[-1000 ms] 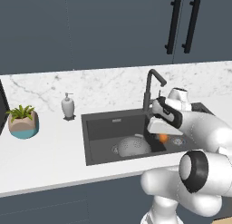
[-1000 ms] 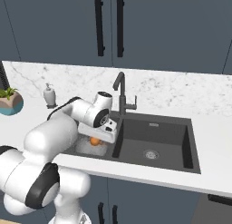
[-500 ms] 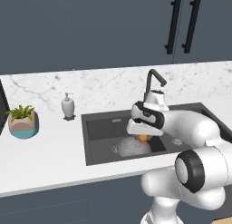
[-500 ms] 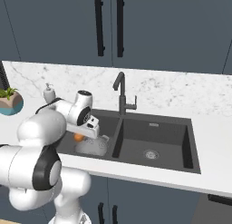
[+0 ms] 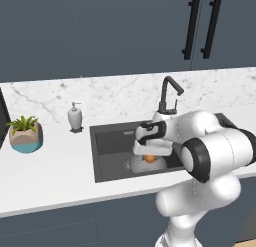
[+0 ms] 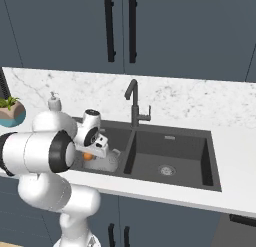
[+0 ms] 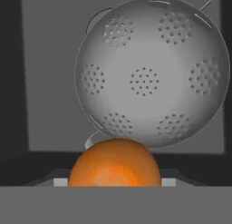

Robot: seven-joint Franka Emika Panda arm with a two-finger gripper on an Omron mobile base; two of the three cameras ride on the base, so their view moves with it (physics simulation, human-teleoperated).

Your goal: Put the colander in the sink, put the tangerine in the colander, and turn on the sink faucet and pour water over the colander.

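Gripper (image 5: 149, 158) hangs low over the left basin of the sink (image 5: 112, 141), clamped on the tangerine (image 5: 149, 159). The orange fruit sits between the jaws, just above the colander (image 5: 145, 165).

Colander rests on the floor of the left basin, upside down, open side down. From the hand camera its outside shows plainly: grey bowl (image 7: 152, 73), clusters of holes, a loop handle at the near rim and another at the far rim. The tangerine (image 7: 115, 163) fills the bottom of that view, in front of the near rim of the bowl. Whether the fruit touches the colander I cannot tell; it appears held above it.

From the right side, the gripper (image 6: 90, 155) and tangerine (image 6: 88, 156) sit at the left end of the sink (image 6: 200, 136), with the colander (image 6: 106, 163) pale beneath them. The right basin has a round drain (image 6: 165, 170).

Faucet (image 5: 169, 93) stands at the back edge of the sink, tall and dark, spout angled forward. No water visible from it.

Soap dispenser (image 5: 75, 117) stands on the counter (image 5: 50, 166) left of the sink. Potted plant (image 5: 25, 133) further left. Dark cabinets (image 5: 100, 31) above.
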